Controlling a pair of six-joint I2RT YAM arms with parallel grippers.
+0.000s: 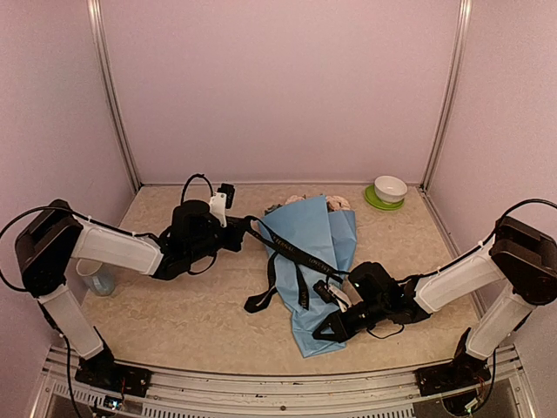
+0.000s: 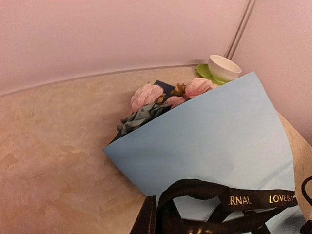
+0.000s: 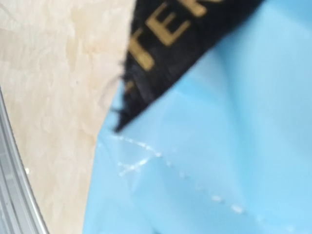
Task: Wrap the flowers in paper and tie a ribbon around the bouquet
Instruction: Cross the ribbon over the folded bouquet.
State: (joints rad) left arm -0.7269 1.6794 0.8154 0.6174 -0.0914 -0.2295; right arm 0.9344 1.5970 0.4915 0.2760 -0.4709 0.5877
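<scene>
Soft, even, pinkish light leaves only faint shadows, and the right wrist view is blurred close-up (gold lettering on the ribbon (image 3: 185, 48) smears).

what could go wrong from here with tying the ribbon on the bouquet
1. The ribbon only drapes loosely across the paper, no knot visible; a pull from the left gripper might slide it off rather than cinch it.
2. Nothing but the right gripper visibly holds the paper shut, so tugging could unfold it and spill the flowers.
3. The cup sits near the blooms; a hard tug that way could knock it.
</scene>
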